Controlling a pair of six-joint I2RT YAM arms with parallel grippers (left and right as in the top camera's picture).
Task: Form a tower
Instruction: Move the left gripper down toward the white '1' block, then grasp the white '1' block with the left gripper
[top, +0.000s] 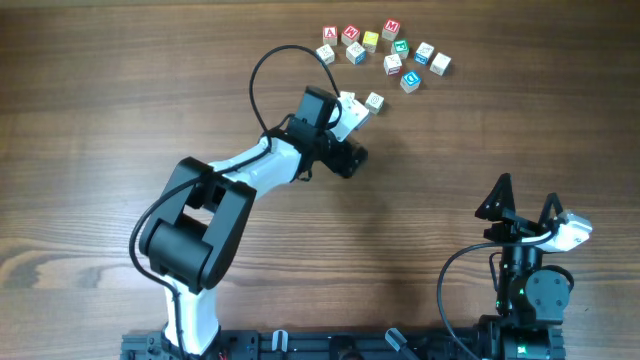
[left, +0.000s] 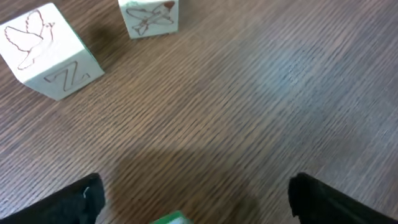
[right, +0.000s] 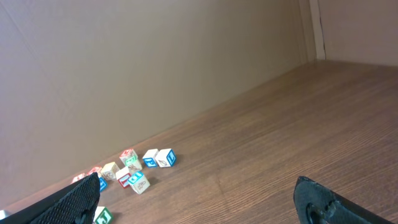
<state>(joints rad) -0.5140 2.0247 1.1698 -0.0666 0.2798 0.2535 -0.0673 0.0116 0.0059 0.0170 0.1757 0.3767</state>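
My left gripper (left: 196, 190) stands wide open and holds nothing; its two black fingers sit at the bottom corners of the wrist view. Between them, on the near side of the Z cube (left: 48, 55), only a green-edged sliver shows at the lower edge. I take it for the edge of a cube, clear of both fingers. How many cubes there are at that spot, one or a stack, I cannot tell: the wrist view cuts it off, and from overhead my own wrist covers it. Beyond the Z cube, apart from it, lies the aeroplane cube (left: 150, 15). Farther beyond is the loose cluster of letter cubes (top: 385, 55), about ten, all lying singly on the table (top: 120, 80). My right gripper (top: 525, 203) is parked well apart from the Z cube, back toward my base, jaws wide and empty. My judgement is that this is only a start: the cubes of the cluster are unstacked, so nearly all the picking and placing lies ahead. The letters on the far cubes are too small to read with any confidence.
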